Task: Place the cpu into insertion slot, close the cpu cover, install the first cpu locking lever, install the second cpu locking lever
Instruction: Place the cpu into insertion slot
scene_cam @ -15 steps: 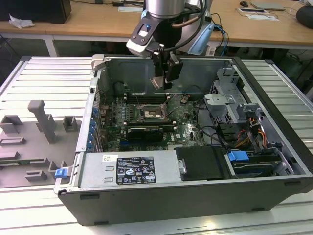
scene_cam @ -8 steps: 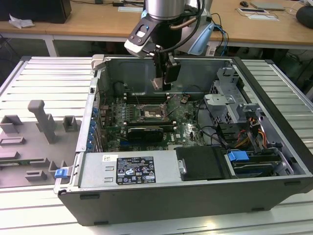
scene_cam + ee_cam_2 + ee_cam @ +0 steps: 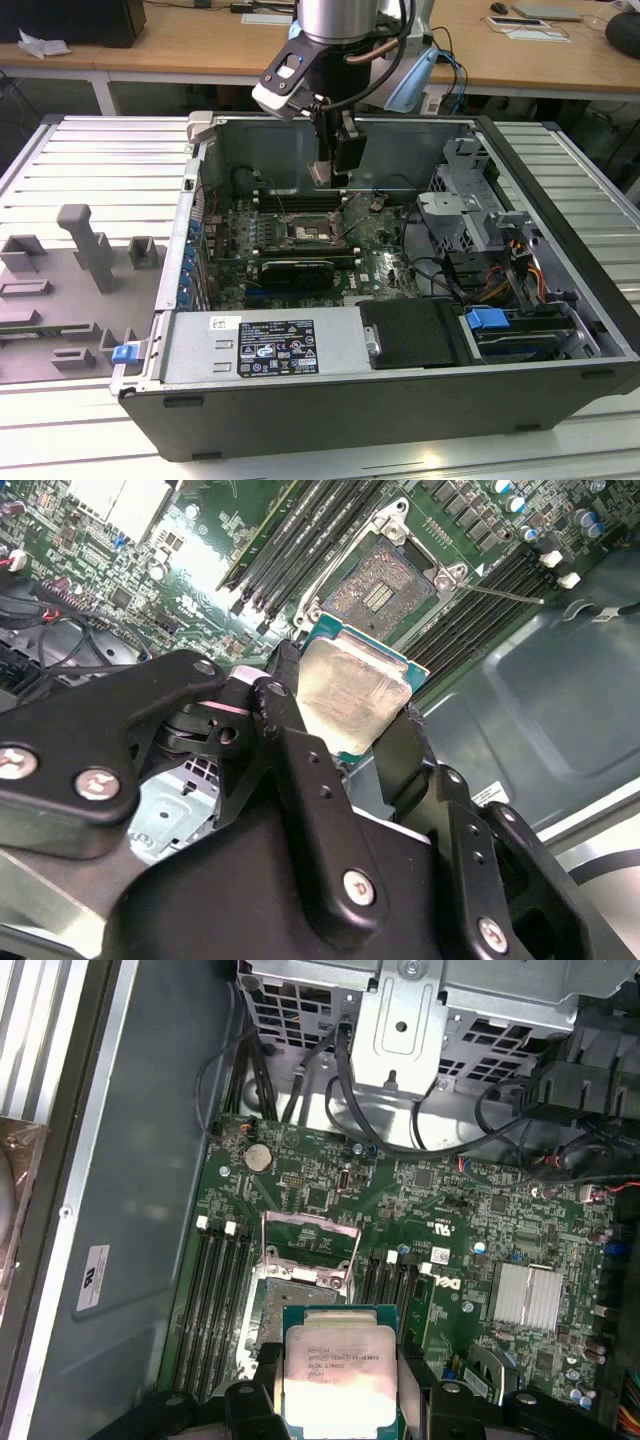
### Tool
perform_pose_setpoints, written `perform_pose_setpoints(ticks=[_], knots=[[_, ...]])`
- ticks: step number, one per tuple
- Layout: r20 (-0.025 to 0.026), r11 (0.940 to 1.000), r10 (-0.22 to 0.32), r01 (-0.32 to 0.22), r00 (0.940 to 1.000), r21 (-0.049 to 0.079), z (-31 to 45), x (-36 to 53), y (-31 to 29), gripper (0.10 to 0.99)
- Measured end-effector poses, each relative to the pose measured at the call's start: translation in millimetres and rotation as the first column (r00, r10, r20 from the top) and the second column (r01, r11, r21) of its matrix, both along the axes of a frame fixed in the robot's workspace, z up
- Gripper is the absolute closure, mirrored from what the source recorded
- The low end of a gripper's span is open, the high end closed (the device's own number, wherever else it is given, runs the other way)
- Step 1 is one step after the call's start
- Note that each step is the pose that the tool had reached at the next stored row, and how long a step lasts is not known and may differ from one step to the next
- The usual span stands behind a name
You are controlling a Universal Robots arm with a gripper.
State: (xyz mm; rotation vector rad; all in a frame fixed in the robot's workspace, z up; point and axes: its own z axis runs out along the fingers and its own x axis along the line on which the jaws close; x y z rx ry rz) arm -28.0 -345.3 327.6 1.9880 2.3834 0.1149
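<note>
Tool point(image 3: 348, 712) is clamped on the cpu point(image 3: 355, 690) by two opposite edges. The chip hangs above the motherboard point(image 3: 440, 1200), clear of the insertion slot point(image 3: 385, 580). Step in hand looks like placement. Seating calls for squaring the chip to the socket, then a straight descent. Beyond the slot, the cpu cover point(image 3: 310, 1220) stands open. Locking levers are hard to make out; the chip's underside is hidden.

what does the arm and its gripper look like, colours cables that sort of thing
The arm ends in a shiny silver-grey cylinder with a black band below it. A pale grey box sits at the wrist, and black cables loop beside it. The gripper is matte black, built of flat jointed links with rounded ends, fastened by silver screws.
</note>
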Motion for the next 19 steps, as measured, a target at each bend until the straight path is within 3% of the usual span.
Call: perform_pose_setpoints(ticks=[19], knots=[[-0.0003, 0.9998, -0.017, 0.017, 0.9998, 0.000, -4.6, 0.0, 0.0, 0.545]])
